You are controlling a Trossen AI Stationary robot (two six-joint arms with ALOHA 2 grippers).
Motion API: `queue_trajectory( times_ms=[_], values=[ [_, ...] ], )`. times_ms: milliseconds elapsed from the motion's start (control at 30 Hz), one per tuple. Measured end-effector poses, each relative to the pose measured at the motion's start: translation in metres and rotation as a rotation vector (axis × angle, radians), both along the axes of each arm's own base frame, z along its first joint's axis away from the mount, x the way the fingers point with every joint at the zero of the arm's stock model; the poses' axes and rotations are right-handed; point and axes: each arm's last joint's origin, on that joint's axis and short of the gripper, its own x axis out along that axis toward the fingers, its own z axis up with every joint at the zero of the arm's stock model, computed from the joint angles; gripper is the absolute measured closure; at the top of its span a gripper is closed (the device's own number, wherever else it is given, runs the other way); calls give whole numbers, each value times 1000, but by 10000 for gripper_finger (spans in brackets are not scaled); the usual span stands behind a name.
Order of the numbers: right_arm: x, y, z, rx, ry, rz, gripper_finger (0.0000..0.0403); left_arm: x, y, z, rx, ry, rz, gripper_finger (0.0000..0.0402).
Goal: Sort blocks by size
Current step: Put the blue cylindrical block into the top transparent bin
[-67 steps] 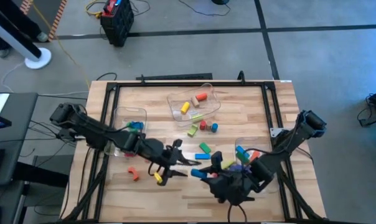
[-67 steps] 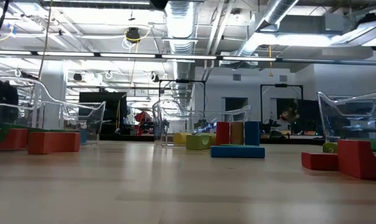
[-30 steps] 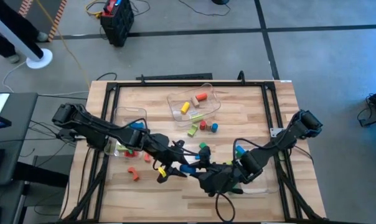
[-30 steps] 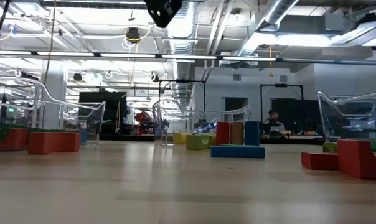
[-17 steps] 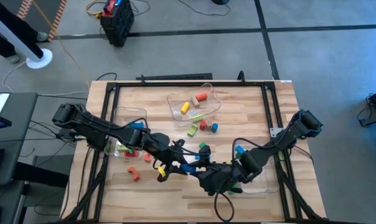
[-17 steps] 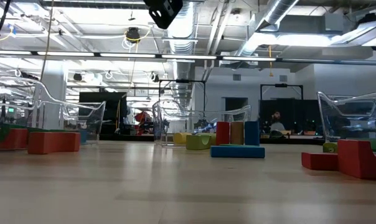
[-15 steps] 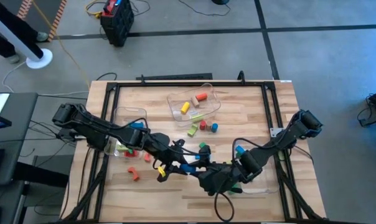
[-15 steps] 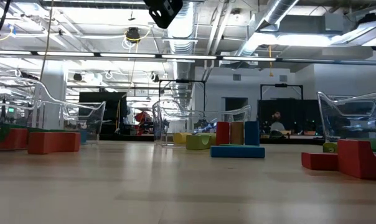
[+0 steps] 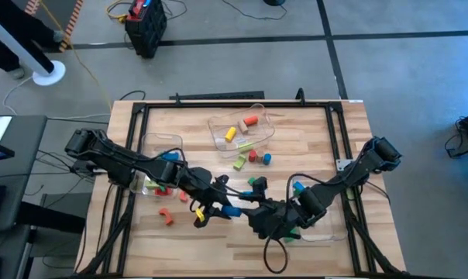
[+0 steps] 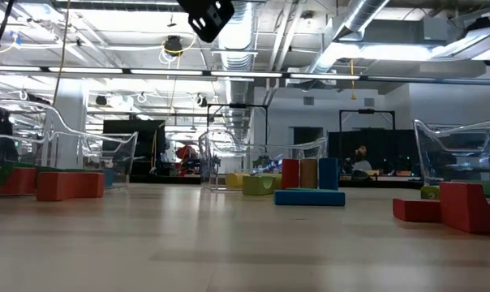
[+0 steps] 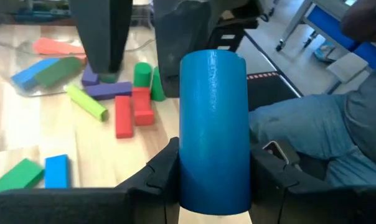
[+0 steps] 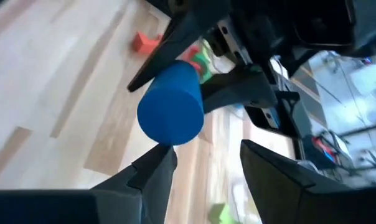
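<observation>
- Two grippers meet above the wooden table [image 9: 311, 143], just on the near side of its middle, each facing the other across a blue cylinder [image 11: 213, 130].
- Left gripper [image 9: 222, 208]: its fingers [image 11: 160, 177] are pressed against both sides of the blue cylinder, which stands up between them in the left wrist view; the cylinder is off the table.
- Right gripper [image 12: 203, 165]: its two fingers [image 12: 152, 171] stand spread apart, with the cylinder's round end [image 12: 171, 115] just beyond their tips and not clamped by them.
- Landmark for the rest: the clear bin [image 9: 242, 128] at the far middle of the table, holding a yellow block [image 9: 230, 133], an orange-red cylinder [image 9: 250, 121] and a light green bar [image 9: 246, 145].
- Just on the near side of that bin lie a light green block [image 9: 239, 163], a small red block, a small brown one and a small blue one [image 9: 266, 159].
- Nearer still from the bin, beside the grippers, sits a green block [image 9: 256, 183].
- Left of and nearer than the bin stands a second clear bin [image 9: 160, 151] under the left arm, with red, green and blue blocks inside.
- Well to the near left of the landmark bin, an orange arch [image 9: 166, 216] lies on bare wood, and a yellow piece is part of the left gripper.
- Right of and nearer than the landmark bin, a third clear bin [image 9: 323, 225] lies beneath the right arm; its contents are mostly hidden.
- At table height, a flat blue bar [image 10: 309, 197] lies before upright red, brown and blue blocks.
</observation>
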Motion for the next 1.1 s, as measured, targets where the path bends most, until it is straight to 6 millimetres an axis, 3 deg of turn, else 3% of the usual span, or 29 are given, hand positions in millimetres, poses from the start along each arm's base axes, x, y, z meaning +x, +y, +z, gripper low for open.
queue_trajectory(
  times_ms=[267,567,800,1100],
  values=[
    [-8,2,-5,26,23,-75,169,-1,2,-4,43,36,34,276],
    [-26,15,-12,95,68,-117,168,1,27,-12,148,98,187,276],
    [-39,24,-16,155,89,-159,168,6,63,-12,200,101,300,276],
    [-55,32,-39,180,119,-181,168,4,131,-15,258,144,467,276]
  ],
)
